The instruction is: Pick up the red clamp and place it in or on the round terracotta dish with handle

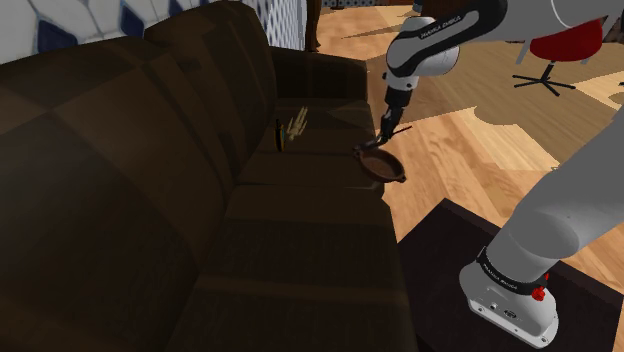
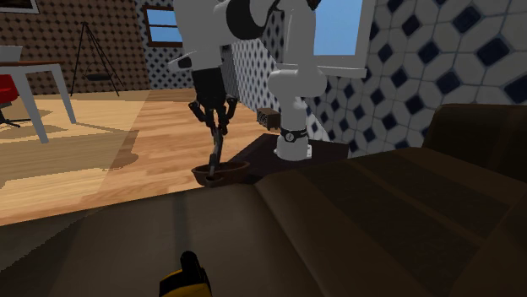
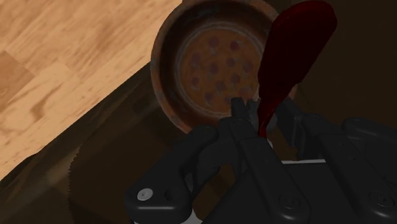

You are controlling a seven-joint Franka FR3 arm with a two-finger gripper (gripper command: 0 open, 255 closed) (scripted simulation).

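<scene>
Gripper [image 2: 218, 120] fingers clenched on red clamp [image 3: 289, 57], over dish [image 3: 160, 67] at sofa [image 1: 300, 210] seat edge. Lower inside rim, then release.

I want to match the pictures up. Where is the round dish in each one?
Shoulder view: dish on the sofa seat's front edge, right of middle.
Second exterior view: left of middle, at the sofa's far edge.
Wrist view: behind the red clamp's handle.
Shared landmark: that clamp, over the dish.
</scene>
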